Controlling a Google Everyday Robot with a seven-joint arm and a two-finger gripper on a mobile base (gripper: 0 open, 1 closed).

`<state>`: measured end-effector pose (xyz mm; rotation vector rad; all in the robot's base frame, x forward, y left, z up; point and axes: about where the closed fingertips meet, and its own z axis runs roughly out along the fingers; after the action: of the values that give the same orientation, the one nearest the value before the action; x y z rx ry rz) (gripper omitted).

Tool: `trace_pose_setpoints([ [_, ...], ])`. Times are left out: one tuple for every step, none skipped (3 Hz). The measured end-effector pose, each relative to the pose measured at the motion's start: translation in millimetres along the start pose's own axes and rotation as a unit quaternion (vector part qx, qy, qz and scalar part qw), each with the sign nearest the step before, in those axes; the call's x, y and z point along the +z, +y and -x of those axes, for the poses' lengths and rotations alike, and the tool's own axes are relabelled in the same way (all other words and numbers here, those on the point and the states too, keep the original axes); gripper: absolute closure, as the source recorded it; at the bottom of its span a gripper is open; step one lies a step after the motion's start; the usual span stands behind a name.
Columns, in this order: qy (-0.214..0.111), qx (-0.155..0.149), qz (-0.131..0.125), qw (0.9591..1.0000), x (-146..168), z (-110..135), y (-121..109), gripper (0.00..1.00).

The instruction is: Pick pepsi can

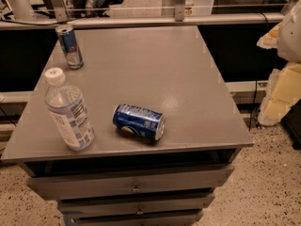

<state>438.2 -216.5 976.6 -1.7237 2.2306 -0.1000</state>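
The pepsi can (138, 122) is deep blue with white lettering and silver rims. It lies on its side near the front edge of the grey table (155, 65), with one end facing front right. My gripper is in view at the right edge. Nothing touches the can.
A clear water bottle (69, 110) with a white cap stands at the front left, close to the can. A slim blue-and-silver can (70, 46) stands at the back left. Drawers (131, 186) sit under the table top. My pale white and yellow gripper (286, 74) is at the right edge. A rail (141, 20) runs behind the table.
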Motion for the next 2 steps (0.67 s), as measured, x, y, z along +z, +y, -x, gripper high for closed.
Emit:
trace_pose_setpoints([
  [0.0,0.0,0.0,1.0,0.0,0.0,0.0,0.0],
  [-0.008,0.002,-0.005,1.0,0.4,7.5,1.2,0.0],
])
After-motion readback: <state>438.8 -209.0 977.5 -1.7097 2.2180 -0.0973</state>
